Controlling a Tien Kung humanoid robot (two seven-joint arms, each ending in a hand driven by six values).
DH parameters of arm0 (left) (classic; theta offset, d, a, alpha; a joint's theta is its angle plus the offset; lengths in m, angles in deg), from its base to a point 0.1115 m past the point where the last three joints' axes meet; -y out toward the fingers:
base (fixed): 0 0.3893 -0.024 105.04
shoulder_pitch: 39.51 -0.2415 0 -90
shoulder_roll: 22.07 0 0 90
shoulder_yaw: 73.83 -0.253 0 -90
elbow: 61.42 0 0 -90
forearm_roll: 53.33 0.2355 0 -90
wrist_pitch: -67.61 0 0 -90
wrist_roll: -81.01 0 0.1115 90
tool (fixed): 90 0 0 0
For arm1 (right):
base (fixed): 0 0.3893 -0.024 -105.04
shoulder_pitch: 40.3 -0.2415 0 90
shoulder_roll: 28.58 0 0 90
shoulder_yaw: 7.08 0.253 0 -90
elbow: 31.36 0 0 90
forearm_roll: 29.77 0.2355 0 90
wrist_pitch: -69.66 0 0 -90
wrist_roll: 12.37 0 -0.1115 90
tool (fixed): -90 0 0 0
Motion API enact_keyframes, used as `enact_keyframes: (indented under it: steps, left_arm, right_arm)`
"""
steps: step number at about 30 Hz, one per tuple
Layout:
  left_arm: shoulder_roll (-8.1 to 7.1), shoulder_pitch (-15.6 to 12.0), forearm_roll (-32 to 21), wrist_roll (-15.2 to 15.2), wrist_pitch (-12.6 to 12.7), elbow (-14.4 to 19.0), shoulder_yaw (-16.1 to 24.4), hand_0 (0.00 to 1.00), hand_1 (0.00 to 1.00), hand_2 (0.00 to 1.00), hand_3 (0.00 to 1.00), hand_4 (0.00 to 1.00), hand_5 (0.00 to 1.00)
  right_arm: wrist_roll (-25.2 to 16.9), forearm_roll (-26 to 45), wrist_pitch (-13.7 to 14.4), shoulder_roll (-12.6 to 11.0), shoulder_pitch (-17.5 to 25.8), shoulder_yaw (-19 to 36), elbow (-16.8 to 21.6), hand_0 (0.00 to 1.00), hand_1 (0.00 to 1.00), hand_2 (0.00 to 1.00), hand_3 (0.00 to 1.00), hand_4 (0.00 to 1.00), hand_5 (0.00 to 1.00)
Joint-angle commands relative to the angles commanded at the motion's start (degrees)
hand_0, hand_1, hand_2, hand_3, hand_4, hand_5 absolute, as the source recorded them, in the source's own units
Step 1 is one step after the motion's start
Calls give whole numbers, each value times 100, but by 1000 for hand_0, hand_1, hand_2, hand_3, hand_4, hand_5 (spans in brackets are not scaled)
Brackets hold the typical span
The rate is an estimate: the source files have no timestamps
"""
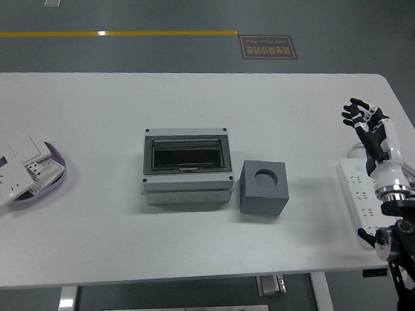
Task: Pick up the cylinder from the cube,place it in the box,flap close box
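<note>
Grey cube (263,187): plastic block w/ round socket on top, socket looks empty; touching or just beside box's right side.
Box (187,167): grey rectangular enclosure, dark clear flap down, looks shut.
Cylinder: not visible; prob. inside box, can't confirm thru flap.
Right hand (367,124): far right of cube, above white power strip (359,193), fingers spread, holding nothing; prob. parked clear since task looks done.
Left hand: out of view.

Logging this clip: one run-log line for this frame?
right hand: open, empty, over right table edge | box: flap closed | cube: hole empty | left hand: unseen
</note>
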Motion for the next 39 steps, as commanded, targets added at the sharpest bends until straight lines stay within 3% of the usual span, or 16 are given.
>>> enact_keyframes:
  steps: [1,6,8,18,39]
  left_arm:
    - [7,-14,19,15,5,0,42,638,664,577,641,718,306]
    - [53,-19,86,50,28,0,276,638,664,577,641,718,306]
    - [63,-2,88,34,31,0,322,638,664,577,641,718,307]
    - [41,4,37,-18,31,0,340,638,664,577,642,718,307]
    - [32,3,-21,-56,20,0,205,639,664,577,643,718,312]
  right_arm:
    - [1,-10,-3,8,19,40,7,724,671,678,693,726,481]
    - [25,-68,-21,48,92,249,32,724,671,678,693,726,481]
    - [37,-102,-29,55,118,345,50,725,670,677,691,768,537]
    - [46,-304,-41,24,227,718,279,724,669,676,681,770,542]
    - [117,-335,-102,-97,387,943,471,708,648,652,659,766,551]
